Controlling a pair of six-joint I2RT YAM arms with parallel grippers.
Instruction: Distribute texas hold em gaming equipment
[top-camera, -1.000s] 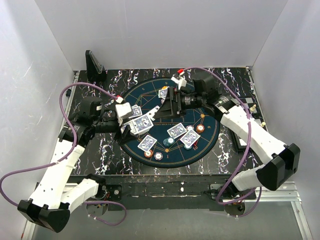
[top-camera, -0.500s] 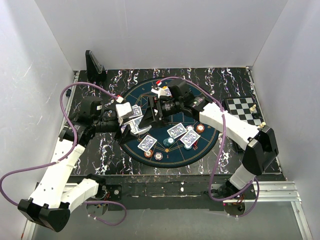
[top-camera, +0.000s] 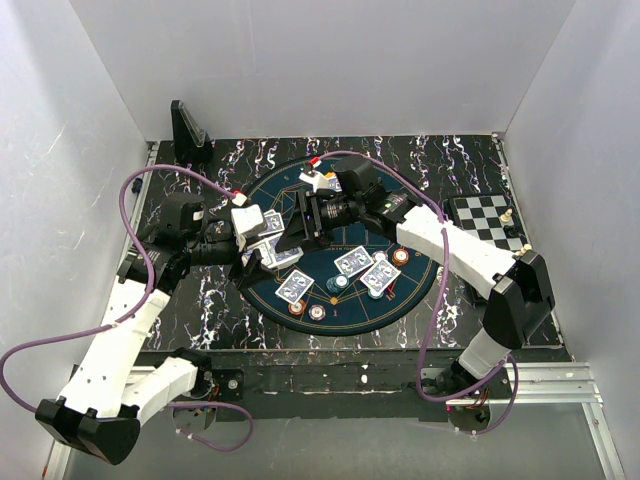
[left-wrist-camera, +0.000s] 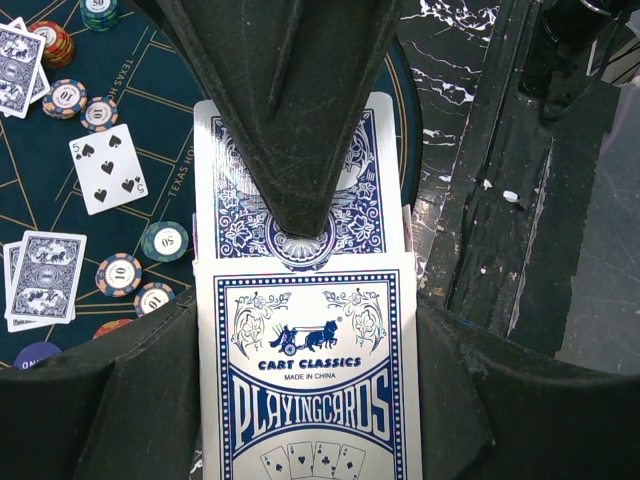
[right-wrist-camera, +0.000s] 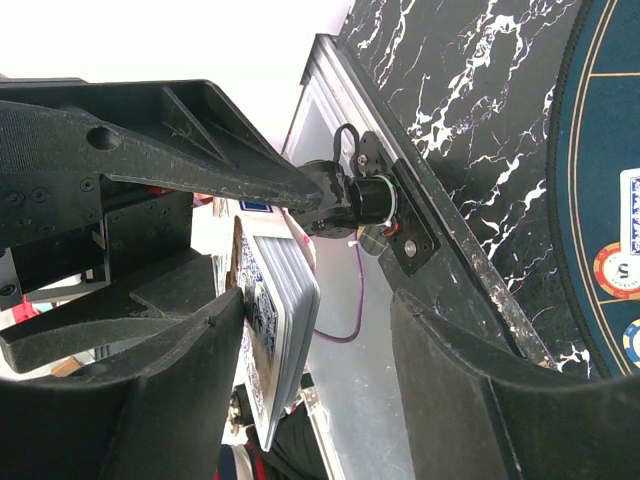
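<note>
Blue felt mat (top-camera: 370, 305) — left gripper (left-wrist-camera: 305, 280) clamps the deck (left-wrist-camera: 310, 380), likely slick and light; right gripper (right-wrist-camera: 320, 330) gapes — pinch its edge.

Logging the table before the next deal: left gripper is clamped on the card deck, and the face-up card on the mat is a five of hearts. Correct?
Not hearts: the left wrist view shows the five of spades. The left gripper is clamped on the card deck, as you say.
</note>
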